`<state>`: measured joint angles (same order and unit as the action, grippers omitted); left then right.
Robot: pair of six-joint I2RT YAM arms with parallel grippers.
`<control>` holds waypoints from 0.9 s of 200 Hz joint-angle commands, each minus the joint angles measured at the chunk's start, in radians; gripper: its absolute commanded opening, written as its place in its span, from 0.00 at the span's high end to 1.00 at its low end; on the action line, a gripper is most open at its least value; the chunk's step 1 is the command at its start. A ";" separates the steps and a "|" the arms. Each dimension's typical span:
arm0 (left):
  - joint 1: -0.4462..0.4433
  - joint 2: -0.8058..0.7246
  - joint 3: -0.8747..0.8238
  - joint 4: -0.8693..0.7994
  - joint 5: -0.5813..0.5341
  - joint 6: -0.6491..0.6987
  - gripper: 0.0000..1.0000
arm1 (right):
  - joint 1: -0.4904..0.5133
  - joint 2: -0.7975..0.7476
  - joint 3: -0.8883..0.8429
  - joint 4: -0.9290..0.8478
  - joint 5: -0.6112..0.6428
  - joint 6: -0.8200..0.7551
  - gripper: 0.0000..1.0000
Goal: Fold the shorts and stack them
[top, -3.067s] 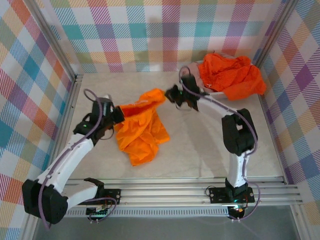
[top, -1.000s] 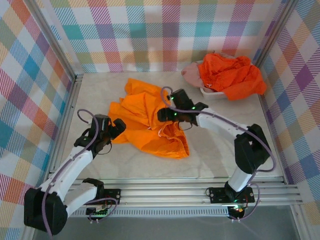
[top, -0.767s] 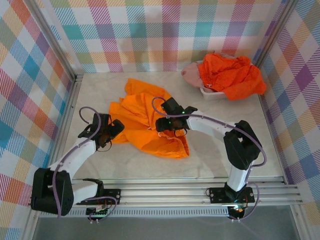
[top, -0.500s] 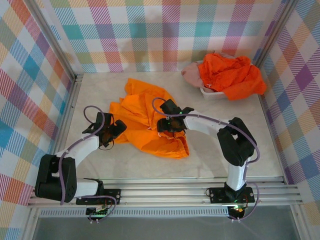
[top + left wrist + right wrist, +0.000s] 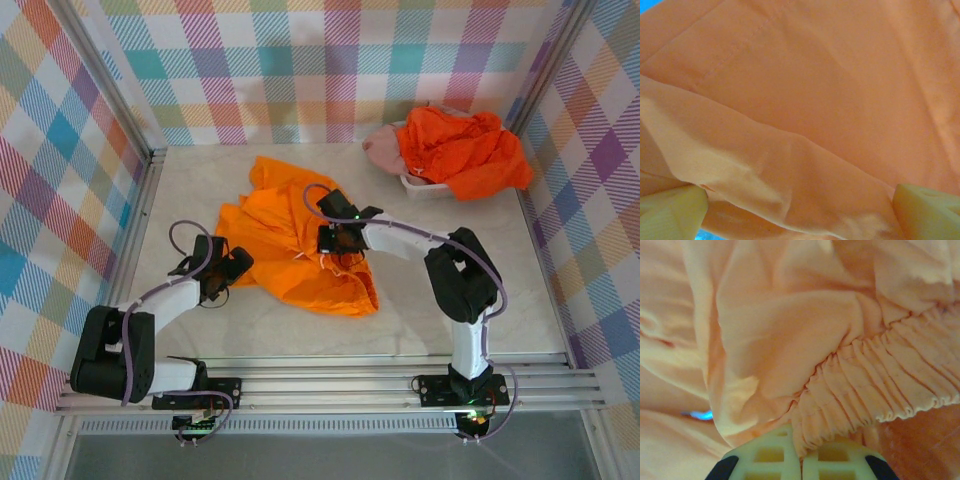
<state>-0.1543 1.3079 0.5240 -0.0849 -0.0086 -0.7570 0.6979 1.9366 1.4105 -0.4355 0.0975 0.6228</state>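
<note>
A pair of bright orange shorts (image 5: 290, 255) lies spread and rumpled on the table, left of centre. My right gripper (image 5: 333, 240) rests on its right half. In the right wrist view, that gripper (image 5: 801, 460) is shut, pinching the gathered elastic waistband (image 5: 875, 390). At the cloth's left edge is my left gripper (image 5: 237, 263). Its two fingers (image 5: 670, 215) stand wide apart at the bottom corners of the left wrist view, with orange cloth (image 5: 805, 115) lying between them. More orange shorts (image 5: 465, 150) and pink shorts (image 5: 382, 150) are heaped at the back right.
A white basket (image 5: 420, 185) under the heap stands in the back right corner. Checked walls close in the table (image 5: 450, 270) on three sides, with a metal rail along the near edge. Bare tabletop lies right of the spread shorts.
The shorts, earlier held up between both grippers, now lie spread on the table. My right gripper has closed on the waistband. The left gripper has come down onto the cloth's edge.
</note>
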 commanded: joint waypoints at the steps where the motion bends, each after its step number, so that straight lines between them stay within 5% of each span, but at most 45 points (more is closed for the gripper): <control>1: 0.012 -0.039 -0.071 -0.038 -0.006 -0.039 0.04 | -0.067 -0.054 0.052 -0.010 0.016 -0.047 1.00; 52: 0.008 -0.133 -0.136 -0.045 -0.016 -0.077 0.04 | -0.228 -0.046 0.149 -0.047 0.041 -0.107 0.97; 85: 0.009 -0.167 -0.137 -0.070 -0.010 -0.083 0.04 | -0.327 0.074 0.306 -0.110 0.032 -0.111 0.87; 101: 0.008 -0.234 -0.115 -0.122 -0.019 -0.080 0.03 | -0.357 0.133 0.401 -0.151 -0.011 -0.115 0.79; 119: 0.008 -0.363 -0.074 -0.246 -0.060 -0.076 0.01 | -0.366 0.131 0.451 -0.166 -0.037 -0.121 0.54; 134: 0.010 -0.479 -0.037 -0.348 -0.113 -0.079 0.00 | -0.364 0.072 0.415 -0.142 -0.068 -0.109 0.40; 180: 0.015 -0.547 -0.007 -0.493 -0.161 -0.136 0.00 | -0.340 -0.249 0.020 0.052 -0.159 -0.031 0.31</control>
<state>-0.1532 0.7296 0.5140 -0.4423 -0.1307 -0.8509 0.3389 1.8652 1.5791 -0.4797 0.0040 0.5480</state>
